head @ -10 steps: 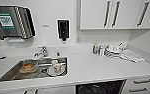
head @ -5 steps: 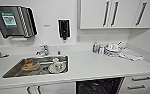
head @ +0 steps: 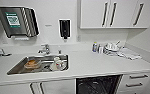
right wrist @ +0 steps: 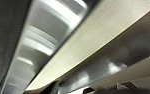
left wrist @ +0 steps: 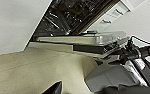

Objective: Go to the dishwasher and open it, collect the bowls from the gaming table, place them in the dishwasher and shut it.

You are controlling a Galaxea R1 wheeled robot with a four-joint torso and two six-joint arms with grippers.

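Dishwasher [head: 98, 85] sat under the counter [head: 96, 65] right of the sink [head: 38, 65], its dark racks exposed because we had its door [left wrist: 91, 40] dropped flat for loading. Whether our grippers were apart or together, we could not tell.

The tabletop [head: 96, 63] looks smooth, matt white — the sink [head: 18, 67] set in it is brushed metal, like the faucet [head: 44, 48]. The dishwasher [left wrist: 91, 38] door shows a dull steel edge — the towel dispenser [head: 16, 21] is shiny metal. Upper cabinets [head: 96, 12] are glossy white.
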